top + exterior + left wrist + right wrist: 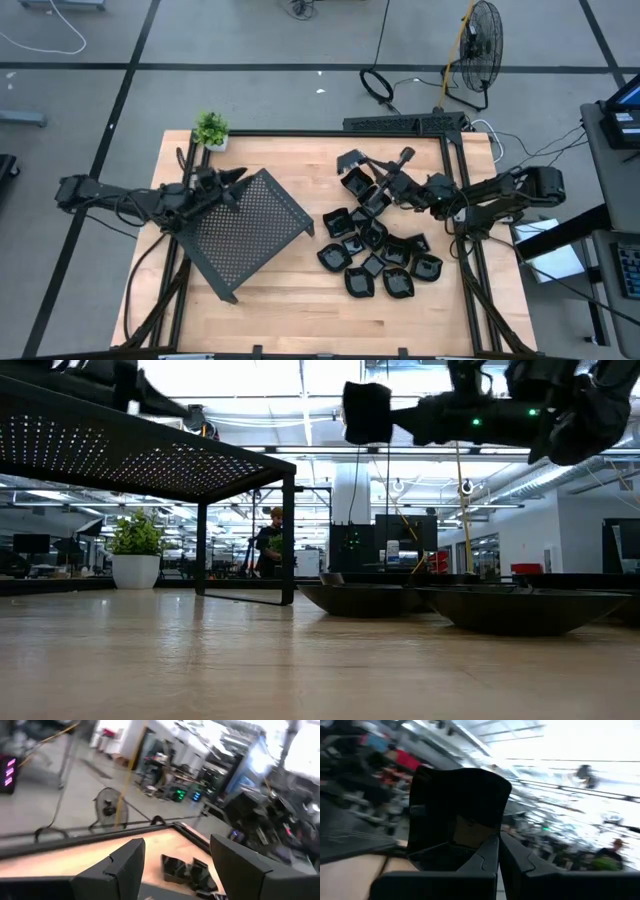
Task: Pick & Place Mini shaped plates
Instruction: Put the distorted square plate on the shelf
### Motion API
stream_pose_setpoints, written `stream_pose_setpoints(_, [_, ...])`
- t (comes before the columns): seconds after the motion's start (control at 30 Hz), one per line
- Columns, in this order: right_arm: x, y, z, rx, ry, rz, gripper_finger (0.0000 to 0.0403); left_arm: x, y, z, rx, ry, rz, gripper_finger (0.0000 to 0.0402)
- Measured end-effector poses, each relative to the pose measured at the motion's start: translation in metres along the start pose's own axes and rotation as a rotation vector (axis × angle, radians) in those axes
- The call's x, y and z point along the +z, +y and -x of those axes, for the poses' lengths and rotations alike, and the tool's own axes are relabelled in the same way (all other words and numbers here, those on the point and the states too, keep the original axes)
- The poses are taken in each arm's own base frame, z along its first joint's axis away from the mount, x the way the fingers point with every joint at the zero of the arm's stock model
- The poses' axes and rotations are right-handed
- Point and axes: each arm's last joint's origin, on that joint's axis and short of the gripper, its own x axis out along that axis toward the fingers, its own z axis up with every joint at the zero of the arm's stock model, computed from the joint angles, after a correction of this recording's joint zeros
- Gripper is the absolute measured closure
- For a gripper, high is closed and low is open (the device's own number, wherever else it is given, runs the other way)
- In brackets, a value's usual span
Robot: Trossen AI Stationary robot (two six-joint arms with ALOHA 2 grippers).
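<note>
The right hand is clenched on one mini plate, lifted above the cluster of plates on the worktop's right; the perforated tray lies leftward, where the released left hand hovers

Bright overhead light, blurred wrist views

Your ceiling lights glare white in the low view; both wrist views smear with blur. Your table is evenly lit from above, with soft shadows under the tray.
</note>
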Motion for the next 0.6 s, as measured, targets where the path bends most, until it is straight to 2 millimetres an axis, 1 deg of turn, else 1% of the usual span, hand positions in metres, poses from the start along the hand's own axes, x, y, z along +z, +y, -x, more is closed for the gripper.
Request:
stream_pose_setpoints(0.07, [-0.001,0.004,-0.007,0.02,0.042,0.011,0.0403,0.008,-0.012,-0.011,-0.029,-0.003,-0.087,0.0174])
stream_pose_setpoints(0.13, [-0.004,0.008,-0.016,0.037,0.085,0.028,0.0403,0.015,-0.026,-0.026,0.005,0.021,-0.21,0.0174])
stream_pose_setpoints(0.27, [-0.018,0.015,-0.028,-0.013,0.179,0.062,0.0403,0.028,-0.062,-0.065,0.124,0.137,-0.476,0.0174])
stream_pose_setpoints(0.37, [-0.027,0.017,-0.033,-0.041,0.222,0.103,0.0403,0.032,-0.091,-0.099,0.202,0.231,-0.621,0.0174])
stream_pose_setpoints(0.47, [-0.036,0.018,-0.037,-0.051,0.251,0.113,0.0403,0.024,-0.117,-0.132,0.235,0.319,-0.785,0.0174])
stream_pose_setpoints(0.6, [-0.04,0.019,-0.037,-0.049,0.261,0.119,0.0403,0.007,-0.146,-0.165,0.297,0.358,-1.011,0.0174])
